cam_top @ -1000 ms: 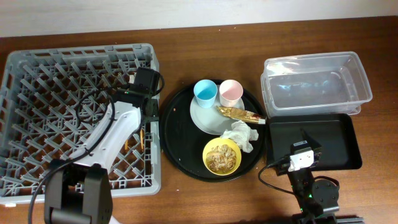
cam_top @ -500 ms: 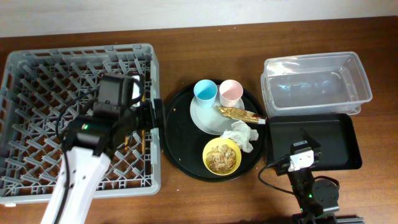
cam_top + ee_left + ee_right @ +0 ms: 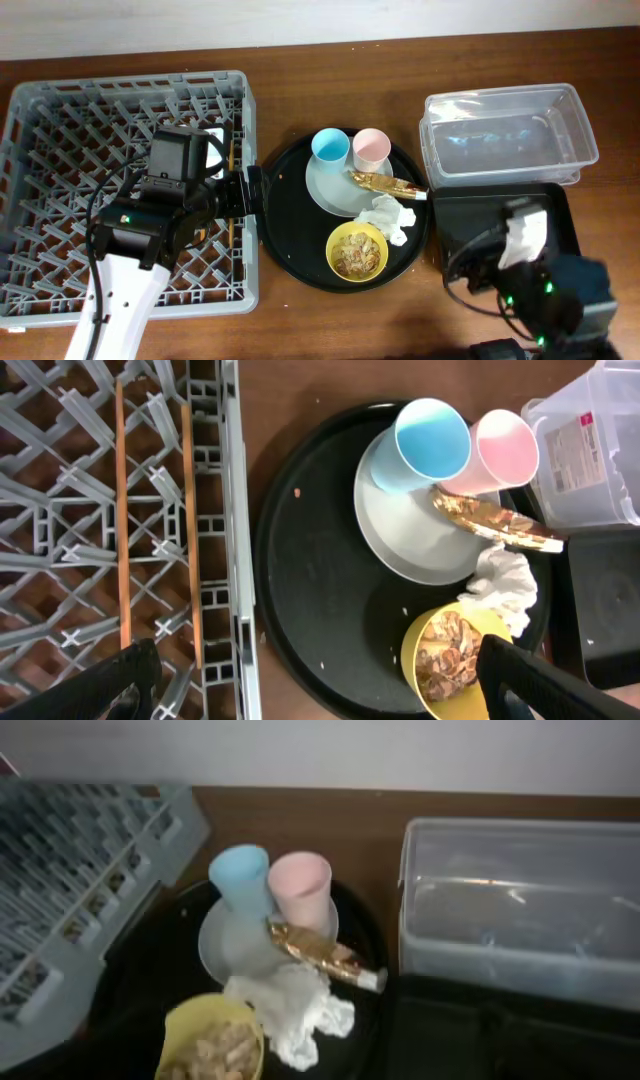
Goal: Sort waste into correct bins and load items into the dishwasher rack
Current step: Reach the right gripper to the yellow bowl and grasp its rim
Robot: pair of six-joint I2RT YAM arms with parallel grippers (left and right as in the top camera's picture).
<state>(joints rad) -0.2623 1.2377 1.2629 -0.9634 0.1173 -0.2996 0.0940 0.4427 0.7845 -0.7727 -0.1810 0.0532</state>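
Note:
Two wooden chopsticks [image 3: 187,510] lie side by side in the grey dishwasher rack [image 3: 60,130], near its right wall. My left gripper [image 3: 320,690] hangs wide open and empty above that wall and the round tray's left edge. A blue cup [image 3: 329,146] and a pink cup [image 3: 371,148] sit at the pale plate [image 3: 335,190], and a gold wrapper [image 3: 385,182] rests on the plate's edge. The white napkin [image 3: 388,217] lies beside the yellow bowl [image 3: 357,250] of beige scraps. My right arm [image 3: 525,245] is blurred above the shallow black tray [image 3: 465,215], and its fingers do not show.
The large round black tray [image 3: 290,220] carries the cups, plate, bowl and waste. The clear tub [image 3: 510,135] stands at the back right, just behind the shallow black tray. Bare wooden table shows between the rack and the round tray.
My left gripper opened and drew up and back from the rack, leaving the chopsticks lying in it. My right arm lifted from rest and swung over the shallow black tray.

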